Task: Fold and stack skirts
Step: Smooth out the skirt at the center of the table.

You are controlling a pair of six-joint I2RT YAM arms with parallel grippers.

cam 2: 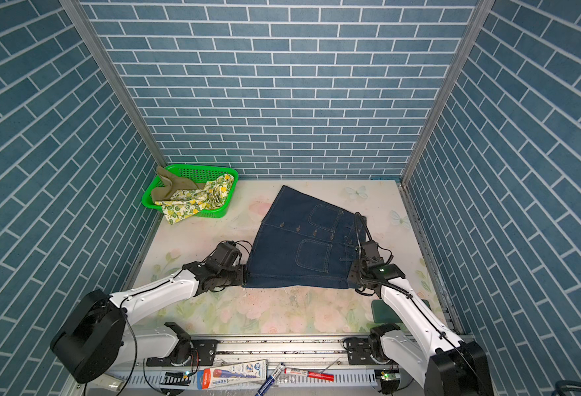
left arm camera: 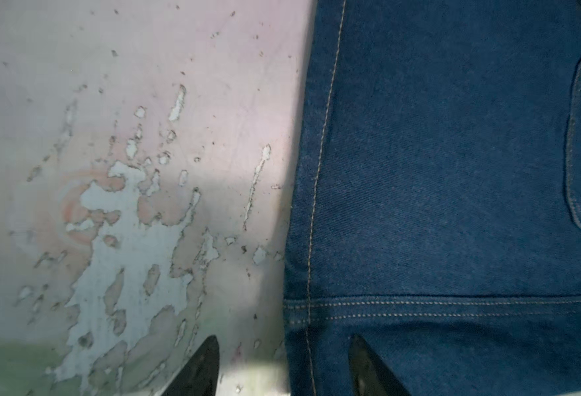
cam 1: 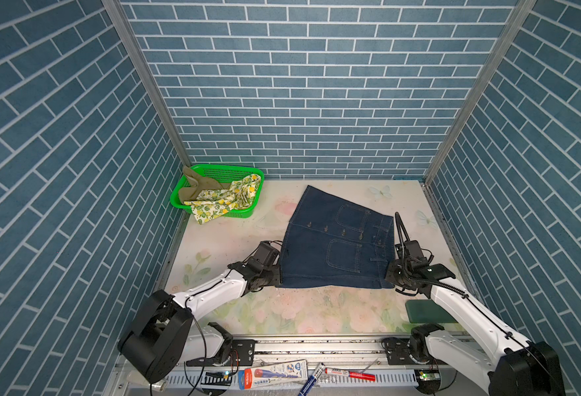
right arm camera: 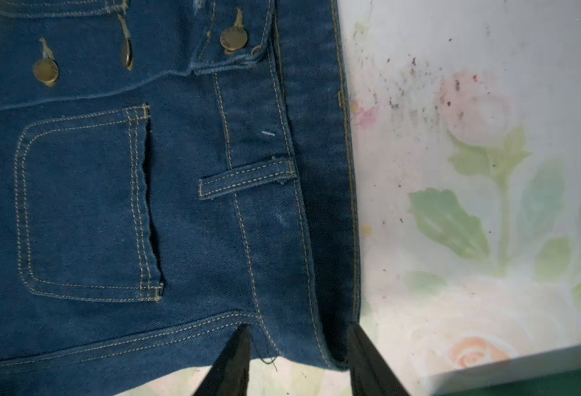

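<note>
We see the denim skirt (cam 1: 337, 240) spread flat and front up, right of the table's (cam 1: 316, 315) middle. Its waistband points right and its hem left, and the buttons and both pockets show. It is not yet folded. We judge it lies this way so that each arm meets one near corner and a fold can carry the near edge toward the far one.

The left gripper (left arm camera: 284, 339) sits low at the near-left hem corner. In its wrist view the jaws stand partly open, one finger over bare table and the other over denim, with the hem edge between them. It holds nothing.

The right gripper (right arm camera: 297, 325) sits at the near-right waistband corner. Its jaws are also partly open and straddle the waistband's end. The cloth lies slack between them, and we see no pinch on it.

Both are placed to take the corners, we think, but neither has a grip.

In the far-left corner the green basket (cam 1: 213, 168) holds the other two, well apart from the denim. The khaki skirt (cam 1: 196, 185) is bunched at its left side. The lemon skirt (cam 1: 224, 200) lies across it and spills over the near rim onto the table. Both are crumpled, so most of the task is ahead.

A dark green pad (cam 1: 426, 310) lies near right, just beside the right arm. We cannot tell its purpose.
</note>
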